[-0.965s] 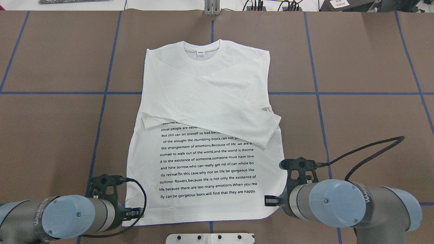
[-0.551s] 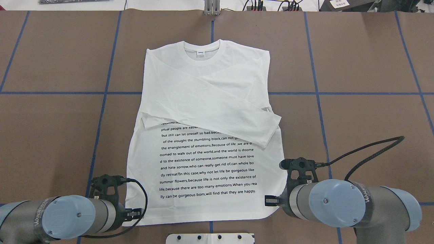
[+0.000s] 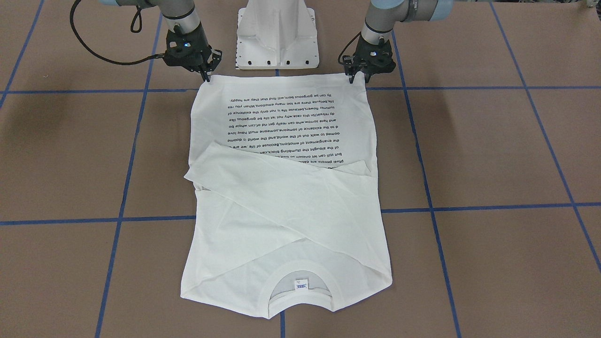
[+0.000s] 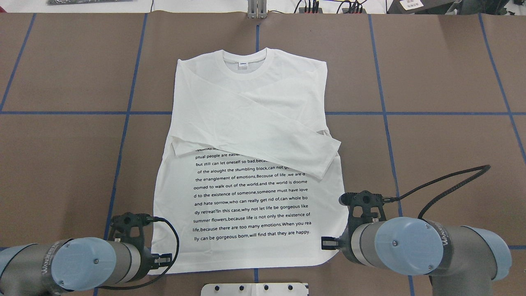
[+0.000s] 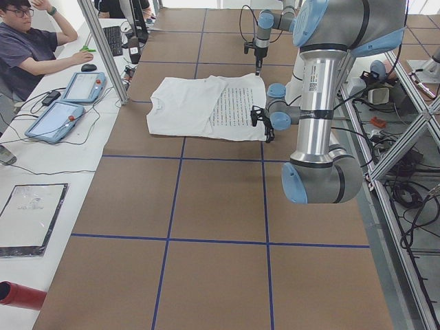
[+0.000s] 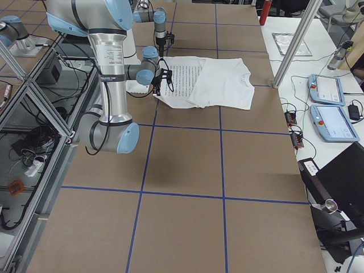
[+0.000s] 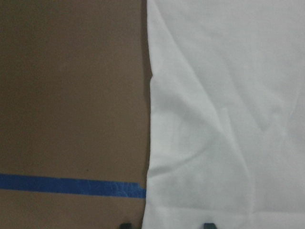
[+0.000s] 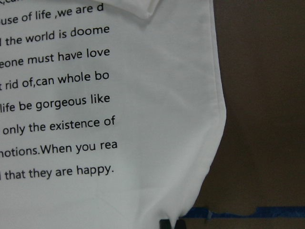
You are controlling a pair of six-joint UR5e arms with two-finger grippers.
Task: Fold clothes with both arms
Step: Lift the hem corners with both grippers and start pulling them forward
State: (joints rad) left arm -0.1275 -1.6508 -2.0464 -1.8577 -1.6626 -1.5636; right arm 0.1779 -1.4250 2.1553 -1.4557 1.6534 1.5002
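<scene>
Both wrist cameras cut the fingers off at the bottom edge, so only dark tips showed. In the overhead view the bulky wrist joints covered most of each gripper. In the two side views the grippers were too small to judge. The top lines of the block of black text lay hidden under a folded sleeve.

The left gripper stood open, its fingertips wide apart. One hem corner of the white long-sleeved T-shirt lay in the gap between the jaws, its side edge running straight ahead from them. On the outer side of the jaws was bare brown table cover, crossed just ahead of the tips by a blue tape line. Whether the tips touched the cloth could not be made out.

The right gripper had its fingertips drawn almost together. The shirt's other hem corner narrowed down into them and appeared pinched. Printed lines lay ahead and to the inner side of those jaws, and another strip of blue tape lay just beside them on the outer side.

The shirt lay flat on the table, sleeves crossed over the chest. It spread forward from both pairs of jaws, with its ribbed collar at the end farthest from them.
</scene>
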